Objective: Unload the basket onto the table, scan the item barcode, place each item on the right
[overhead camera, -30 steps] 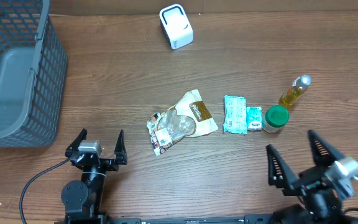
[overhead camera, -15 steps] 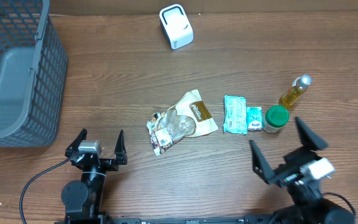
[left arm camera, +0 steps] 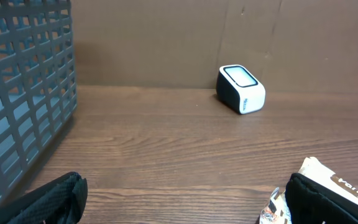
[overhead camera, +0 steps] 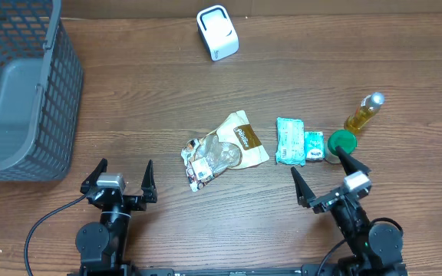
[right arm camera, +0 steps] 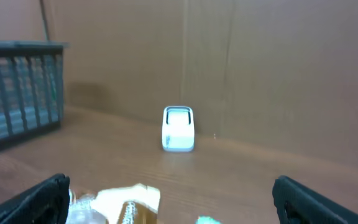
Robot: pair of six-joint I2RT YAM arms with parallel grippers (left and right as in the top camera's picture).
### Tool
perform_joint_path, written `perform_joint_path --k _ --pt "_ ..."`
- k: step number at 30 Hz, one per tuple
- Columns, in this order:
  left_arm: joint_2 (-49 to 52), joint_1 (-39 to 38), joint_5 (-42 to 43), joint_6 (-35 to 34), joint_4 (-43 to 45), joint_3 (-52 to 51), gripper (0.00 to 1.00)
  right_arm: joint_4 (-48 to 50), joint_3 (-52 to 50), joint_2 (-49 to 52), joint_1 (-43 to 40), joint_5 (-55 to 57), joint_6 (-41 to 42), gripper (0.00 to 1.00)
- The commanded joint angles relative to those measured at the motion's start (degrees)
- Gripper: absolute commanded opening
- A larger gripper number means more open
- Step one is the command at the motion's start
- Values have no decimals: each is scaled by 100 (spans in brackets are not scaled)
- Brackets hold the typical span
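Plainly, print on the snack bag (overhead camera: 240, 139) is illegible.

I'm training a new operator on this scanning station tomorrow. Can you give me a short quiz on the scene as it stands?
1. True or false: the left claw and the right claw are both open and empty.
2. Fill in: the white scanner stands near the table's far edge, and the grey basket sits on the robot's ___ side.
3. Which thing lies nearest the right claw?
A) grey basket
B) white scanner
C) green-lidded jar

Key: 1 true; 2 left; 3 C.
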Motion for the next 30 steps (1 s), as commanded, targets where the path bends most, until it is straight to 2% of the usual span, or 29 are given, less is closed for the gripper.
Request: perform_joint_path --k 1,7,30 --pt "-66 -44 -22 -79 -17 -22 100 -417 -144 -52 -90 98 -7 100" --pt "-66 -44 -22 -79 -17 -22 100 -490 -166 -52 -153 643 -24 100" --pt "-66 -44 -22 -79 -15 -22 100 -485 -168 -52 -378 767 -70 100"
